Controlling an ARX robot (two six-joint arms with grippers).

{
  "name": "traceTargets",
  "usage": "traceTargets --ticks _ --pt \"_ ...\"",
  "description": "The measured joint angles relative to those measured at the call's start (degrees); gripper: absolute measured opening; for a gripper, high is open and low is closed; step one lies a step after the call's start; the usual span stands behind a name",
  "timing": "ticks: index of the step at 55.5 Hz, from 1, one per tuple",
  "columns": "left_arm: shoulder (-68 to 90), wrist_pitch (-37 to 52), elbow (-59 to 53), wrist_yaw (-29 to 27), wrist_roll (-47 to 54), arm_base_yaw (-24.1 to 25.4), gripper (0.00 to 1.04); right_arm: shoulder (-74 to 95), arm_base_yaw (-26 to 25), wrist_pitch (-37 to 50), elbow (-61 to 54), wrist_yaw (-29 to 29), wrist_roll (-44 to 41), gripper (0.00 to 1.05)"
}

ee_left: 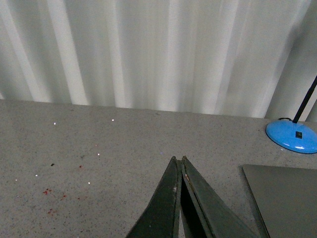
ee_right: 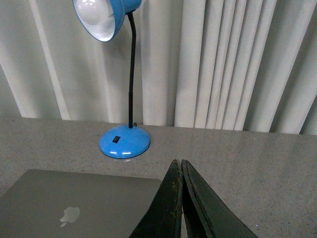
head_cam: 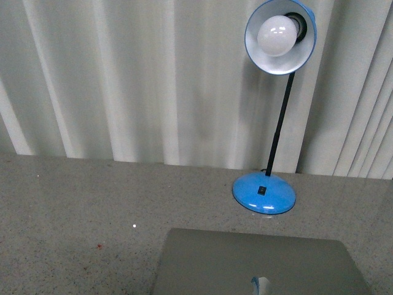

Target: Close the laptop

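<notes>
The laptop (head_cam: 258, 264) lies flat on the speckled grey table with its silver lid down and the apple logo facing up, at the bottom centre of the front view. In the right wrist view the laptop (ee_right: 74, 203) shows its logo beside my right gripper (ee_right: 179, 162), which is shut on nothing, its tips over the table just off the lid's corner. One corner of the laptop (ee_left: 285, 198) shows in the left wrist view. My left gripper (ee_left: 178, 158) is shut and empty, over bare table beside the laptop. Neither arm shows in the front view.
A blue desk lamp with its round base (head_cam: 264, 192) stands just behind the laptop, its shade (head_cam: 280, 35) and bulb high above. Pale curtains (head_cam: 123, 80) hang along the table's far edge. The grey tabletop (head_cam: 73, 209) stretches to the laptop's left.
</notes>
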Motion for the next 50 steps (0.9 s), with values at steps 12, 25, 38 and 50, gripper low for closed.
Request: traceTargets --ticks 12,25,38,50 --pt "-0.04 -0.02 0.00 0.00 -0.04 0.00 0.18 0.02 0.00 -0.15 0.00 0.00 0.00 0.17" --pt "-0.04 -0.02 0.00 0.00 -0.04 0.00 0.63 0.00 0.00 -0.15 0.00 0.00 0.00 0.59" --pt "-0.04 -0.02 0.00 0.00 -0.02 0.00 1.00 0.00 0.00 -0.15 0.00 0.00 0.02 0.99" --pt "-0.04 -0.02 0.00 0.00 -0.02 0.00 0.98 0.00 0.00 -0.15 0.00 0.00 0.02 0.97"
